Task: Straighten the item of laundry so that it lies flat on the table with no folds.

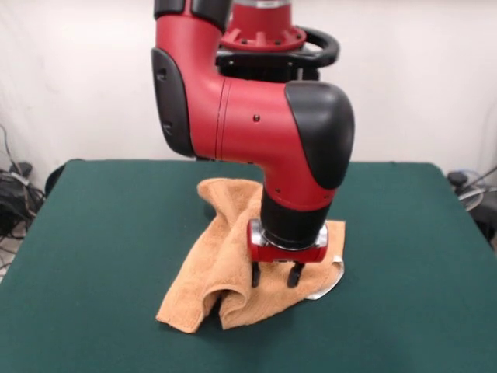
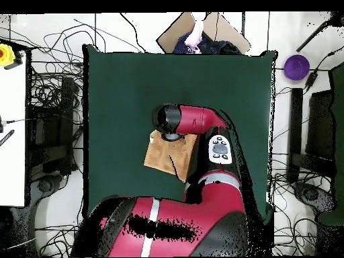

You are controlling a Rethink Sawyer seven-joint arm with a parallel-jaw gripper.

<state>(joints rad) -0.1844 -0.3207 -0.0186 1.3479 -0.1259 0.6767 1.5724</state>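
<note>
The towel point(image 1: 233, 264) lies near the middle of the green bench point(image 1: 101, 256). It is not flat yet. A big fold stands up along its middle, and the near edge curls into two bumps. The far corner is bunched up too. A white tag point(image 1: 326, 289) peeks out at one side.

The tool point(image 1: 274, 274) hangs right over the towel. Its two black fingers point(image 1: 255, 275) point down and sit apart, with their tips at the cloth. They do not seem to pinch anything yet.

From above, the arm point(image 2: 201, 124) hides much of the towel.

So I think most of the job is left. The folds need pulling out and the corners need spreading.
</note>
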